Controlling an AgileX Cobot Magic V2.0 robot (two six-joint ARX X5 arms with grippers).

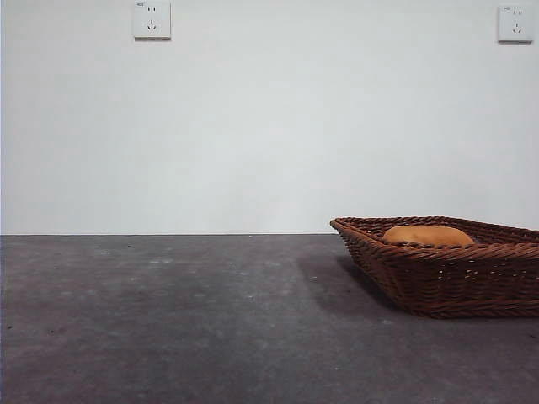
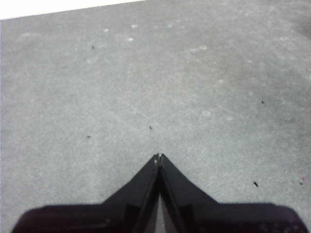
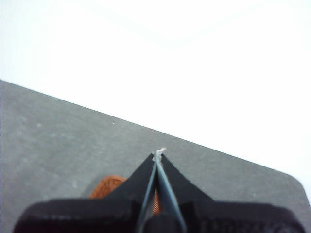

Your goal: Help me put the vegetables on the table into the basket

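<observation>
The dark-brown wicker basket [image 1: 446,273] stands at the right on the dark grey table [image 1: 185,320]. The brown potato [image 1: 428,236] lies inside it, its top showing over the rim. The corn cob and the eggplant are out of view. My left gripper [image 2: 159,156] is shut and empty over bare table. My right gripper [image 3: 158,154] is shut and empty, with an orange-brown woven patch [image 3: 109,186] of the basket behind its jaws. Neither arm shows in the front view.
A white wall with two sockets [image 1: 152,19] rises behind the table's far edge. The table's far edge and a rounded corner [image 3: 291,182] show in the right wrist view.
</observation>
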